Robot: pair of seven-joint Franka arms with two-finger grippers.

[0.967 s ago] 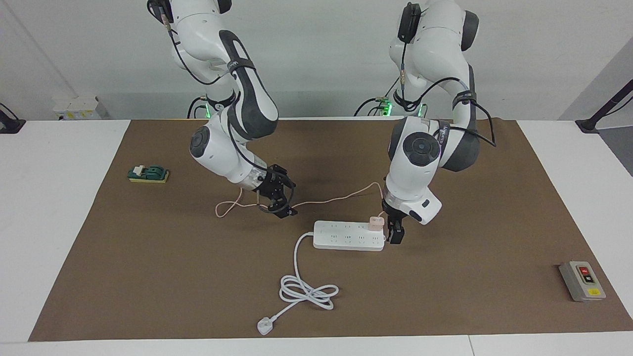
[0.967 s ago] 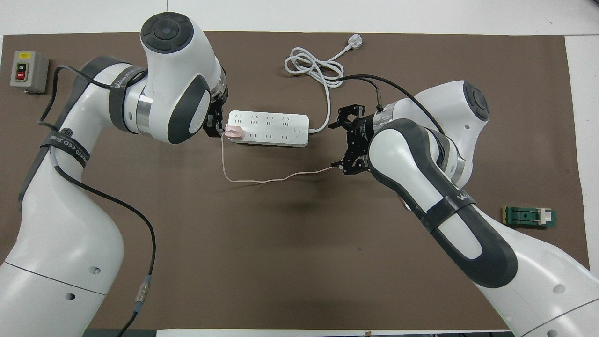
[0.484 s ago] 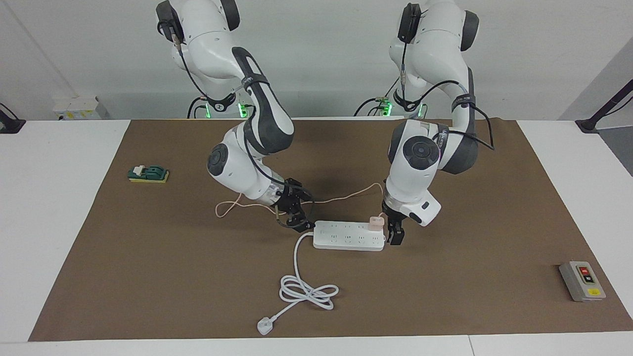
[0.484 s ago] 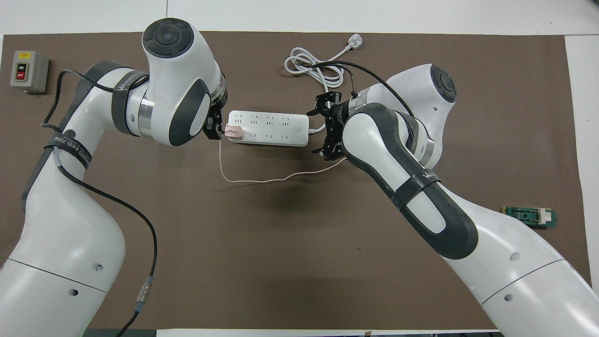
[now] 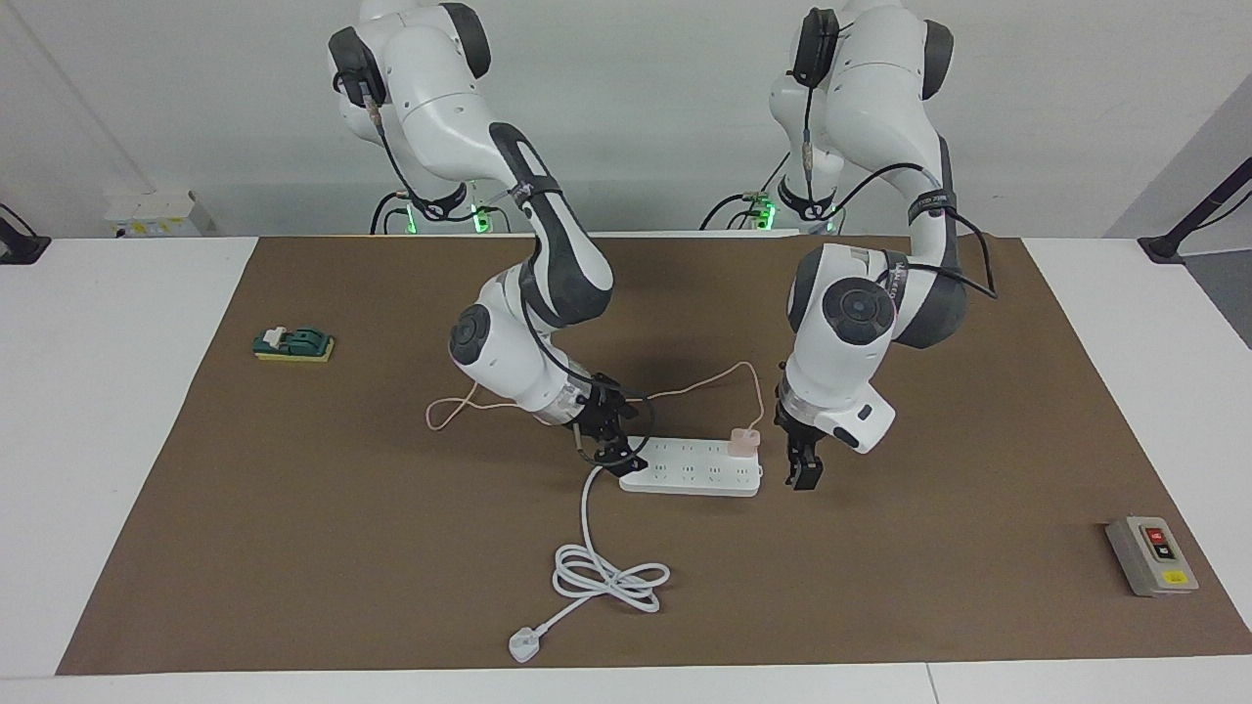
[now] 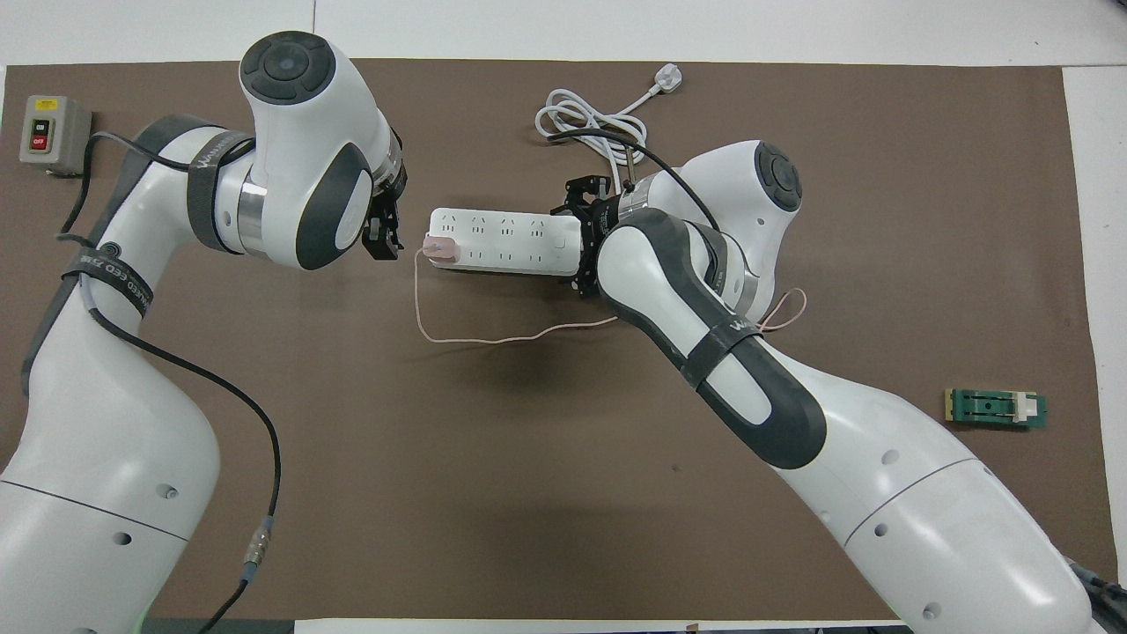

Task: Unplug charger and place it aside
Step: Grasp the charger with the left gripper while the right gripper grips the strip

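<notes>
The pale pink charger (image 5: 743, 442) (image 6: 438, 249) stands plugged into the white power strip (image 5: 696, 476) (image 6: 502, 242), at the strip's end toward the left arm. Its thin pink cable (image 5: 685, 389) (image 6: 493, 339) loops over the mat, nearer to the robots than the strip. My left gripper (image 5: 804, 474) (image 6: 383, 242) is open with nothing in it. It hangs just off that end of the strip, a small gap away from the charger. My right gripper (image 5: 614, 456) (image 6: 578, 236) is down at the strip's other end and has its open fingers on either side of that end.
The strip's thick white cord (image 5: 606, 577) (image 6: 592, 123) coils farther from the robots and ends in a three-pin plug (image 5: 523, 645) (image 6: 669, 79). A grey switch box (image 5: 1151, 555) (image 6: 53, 134) lies toward the left arm's end, a green block (image 5: 293, 343) (image 6: 995, 409) toward the right arm's.
My right gripper has travelled over the cable to the strip's end and come down there. My left gripper has drawn back from the charger, which stays plugged in.
</notes>
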